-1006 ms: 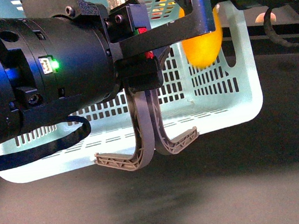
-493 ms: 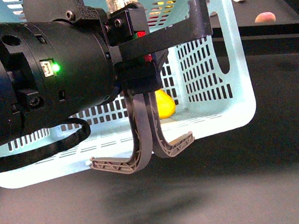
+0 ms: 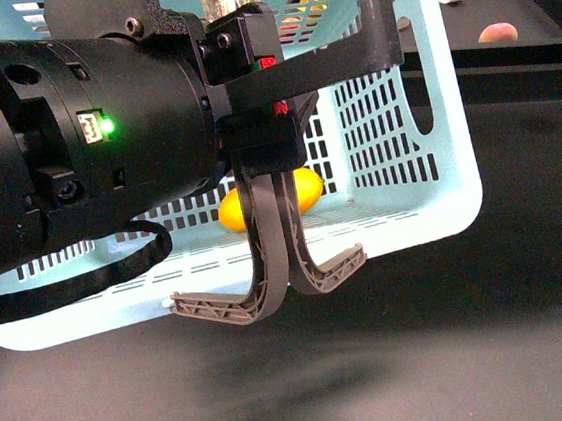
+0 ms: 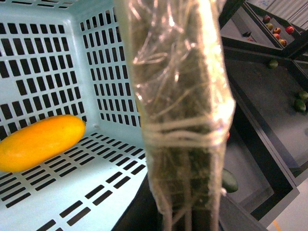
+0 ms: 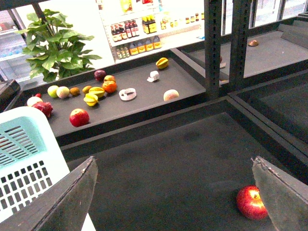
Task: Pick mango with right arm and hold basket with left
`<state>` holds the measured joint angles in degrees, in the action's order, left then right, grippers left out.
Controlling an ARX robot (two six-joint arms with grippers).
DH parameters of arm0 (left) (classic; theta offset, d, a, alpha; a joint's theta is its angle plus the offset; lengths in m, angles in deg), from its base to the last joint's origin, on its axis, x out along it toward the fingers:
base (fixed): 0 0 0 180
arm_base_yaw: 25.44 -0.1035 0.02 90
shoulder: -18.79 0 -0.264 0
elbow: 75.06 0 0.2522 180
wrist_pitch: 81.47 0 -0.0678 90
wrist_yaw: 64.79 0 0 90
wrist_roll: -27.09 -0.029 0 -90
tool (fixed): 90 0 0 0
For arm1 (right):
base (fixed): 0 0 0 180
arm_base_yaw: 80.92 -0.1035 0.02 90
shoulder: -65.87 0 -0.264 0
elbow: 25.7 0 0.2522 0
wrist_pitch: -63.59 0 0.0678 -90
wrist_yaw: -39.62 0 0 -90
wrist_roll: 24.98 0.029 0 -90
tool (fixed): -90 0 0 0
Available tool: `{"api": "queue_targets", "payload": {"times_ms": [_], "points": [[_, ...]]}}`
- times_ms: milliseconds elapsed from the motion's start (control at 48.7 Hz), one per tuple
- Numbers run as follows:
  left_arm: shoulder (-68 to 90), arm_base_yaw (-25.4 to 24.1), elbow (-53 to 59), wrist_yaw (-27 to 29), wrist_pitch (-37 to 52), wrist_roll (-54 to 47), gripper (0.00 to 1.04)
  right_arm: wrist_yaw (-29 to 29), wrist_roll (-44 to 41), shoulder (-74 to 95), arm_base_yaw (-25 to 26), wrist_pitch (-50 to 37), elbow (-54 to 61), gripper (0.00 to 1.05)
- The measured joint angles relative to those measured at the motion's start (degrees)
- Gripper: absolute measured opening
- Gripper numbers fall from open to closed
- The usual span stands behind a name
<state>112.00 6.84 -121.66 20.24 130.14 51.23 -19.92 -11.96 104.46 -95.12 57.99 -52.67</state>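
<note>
The pale turquoise basket [image 3: 426,155] hangs tilted from my left gripper [image 3: 260,152], which is shut on its tape-wrapped handle. The left wrist view shows the tape-wrapped handle [image 4: 180,120] close up between the jaws. The yellow-orange mango [image 3: 304,190] lies on its side on the basket floor; in the left wrist view it [image 4: 41,142] rests near the slotted wall [image 4: 43,72]. My right gripper [image 5: 175,202] is open and empty over the dark floor beside the basket corner [image 5: 24,159]. It is out of the front view.
A red apple [image 5: 250,202] lies on the dark surface by the right finger [image 5: 281,197]. A shelf behind holds several fruits, among them a star fruit [image 5: 162,62] and an apple [image 5: 79,117]. Metal posts [image 5: 212,43] stand at the shelf edge.
A second ago my right gripper held the mango over the basket. The mango has since dropped in and rolled onto its side; the right arm has left the front view.
</note>
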Motion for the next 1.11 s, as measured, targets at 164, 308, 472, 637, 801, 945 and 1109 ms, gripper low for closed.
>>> {"api": "queue_targets", "payload": {"times_ms": [164, 308, 472, 637, 801, 945, 1109], "points": [[0.00, 0.00, 0.00, -0.04, 0.02, 0.00, 0.09, -4.13, -1.14, -0.22, 0.87, -1.88, 0.68, 0.93], [0.00, 0.00, 0.00, -0.07, 0.02, -0.11, 0.09, -21.46, -9.38, -4.04, 5.22, -6.40, 4.61, 0.68], [0.00, 0.00, 0.00, -0.11, 0.02, -0.02, 0.09, -25.83, -12.28, -9.16, 9.03, -4.22, 7.91, 0.33], [0.00, 0.00, 0.00, -0.13, 0.02, -0.02, 0.09, -29.99, -12.68, -13.14, 13.94, -1.99, 9.25, 0.04], [0.00, 0.00, 0.02, -0.13, 0.00, 0.00, 0.09, -30.45, -12.90, -15.96, 14.01, -0.13, 10.25, 0.02], [0.00, 0.00, 0.00, -0.13, 0.02, 0.00, 0.09, -30.38, -12.90, -18.47, 14.08, 1.70, 10.97, 0.02], [0.00, 0.00, 0.00, -0.13, 0.00, -0.02, 0.09, -30.40, -12.92, -21.03, 14.08, 1.88, 12.96, 0.02]]}}
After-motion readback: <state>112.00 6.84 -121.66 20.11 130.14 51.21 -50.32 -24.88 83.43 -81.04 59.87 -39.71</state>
